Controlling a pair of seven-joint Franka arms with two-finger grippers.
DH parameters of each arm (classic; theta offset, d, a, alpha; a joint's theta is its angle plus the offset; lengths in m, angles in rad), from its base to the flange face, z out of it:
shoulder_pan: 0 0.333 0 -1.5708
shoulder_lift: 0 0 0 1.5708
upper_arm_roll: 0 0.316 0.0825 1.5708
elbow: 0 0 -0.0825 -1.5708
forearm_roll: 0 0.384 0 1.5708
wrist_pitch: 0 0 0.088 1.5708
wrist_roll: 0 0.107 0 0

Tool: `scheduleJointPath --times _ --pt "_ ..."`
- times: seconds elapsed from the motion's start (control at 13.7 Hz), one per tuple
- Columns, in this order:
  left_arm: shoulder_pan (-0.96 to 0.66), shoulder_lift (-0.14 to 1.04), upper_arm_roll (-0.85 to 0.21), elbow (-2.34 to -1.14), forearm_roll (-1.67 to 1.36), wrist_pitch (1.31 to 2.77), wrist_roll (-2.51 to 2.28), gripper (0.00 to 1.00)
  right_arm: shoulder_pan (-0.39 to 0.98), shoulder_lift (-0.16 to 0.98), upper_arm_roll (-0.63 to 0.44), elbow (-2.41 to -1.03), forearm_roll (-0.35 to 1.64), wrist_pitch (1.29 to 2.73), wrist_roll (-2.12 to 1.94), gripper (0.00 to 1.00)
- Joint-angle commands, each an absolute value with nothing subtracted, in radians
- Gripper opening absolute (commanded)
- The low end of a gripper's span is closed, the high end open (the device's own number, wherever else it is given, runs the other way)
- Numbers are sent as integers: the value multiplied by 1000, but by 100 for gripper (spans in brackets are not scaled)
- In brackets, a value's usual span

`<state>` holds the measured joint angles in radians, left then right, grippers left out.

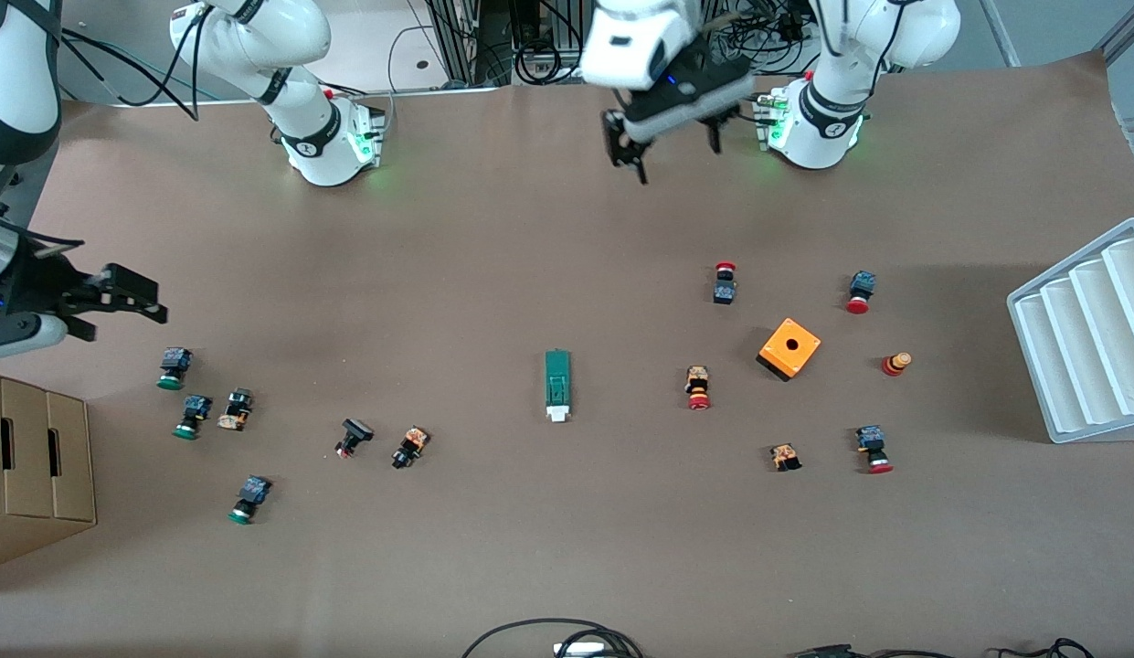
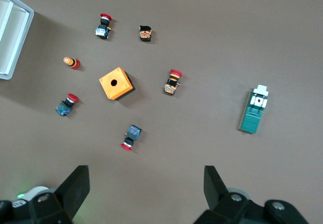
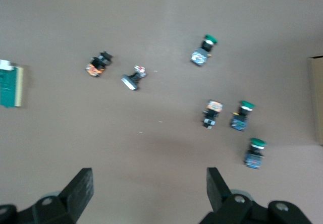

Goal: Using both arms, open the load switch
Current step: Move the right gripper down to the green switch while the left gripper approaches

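Observation:
The load switch [image 1: 557,386] is a slim dark-green block with a white end piece, lying flat near the middle of the table with nothing touching it. It also shows in the left wrist view [image 2: 255,110] and at the edge of the right wrist view [image 3: 10,85]. My left gripper [image 1: 669,151] hangs open and empty over bare table close to its own base; its wide-apart fingers frame bare table in its wrist view [image 2: 146,188]. My right gripper [image 1: 119,309] is open and empty in the air at the right arm's end of the table [image 3: 149,188].
An orange box with a hole [image 1: 789,348] stands among several red-capped push-buttons [image 1: 698,387] toward the left arm's end. Green-capped push-buttons [image 1: 174,367] lie toward the right arm's end. A white ridged tray [image 1: 1087,329] and a cardboard box [image 1: 32,466] sit at the table's two ends.

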<state>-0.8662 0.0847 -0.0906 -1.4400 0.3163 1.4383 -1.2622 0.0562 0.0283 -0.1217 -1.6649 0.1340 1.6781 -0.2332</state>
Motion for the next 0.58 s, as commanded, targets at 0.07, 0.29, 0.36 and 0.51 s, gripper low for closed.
scheduleJointPath --times 0.07,0.29,0.36,0.51 --pt "-922 100 -219 -1453 454 1465 -1532 100 84 93 -126 -1626 190 1706 -167 100" --pt "-917 149 -311 -1463 555 1477 -1632 100 116 100 -126 -1623 184 1718 -95 100" --pt "-916 164 -331 -1471 578 1479 -1670 100 130 107 -127 -1611 178 1726 -83 100" --pt "-920 224 -395 -1474 658 1482 -1796 100 132 117 -129 -1600 181 1730 -74 100"
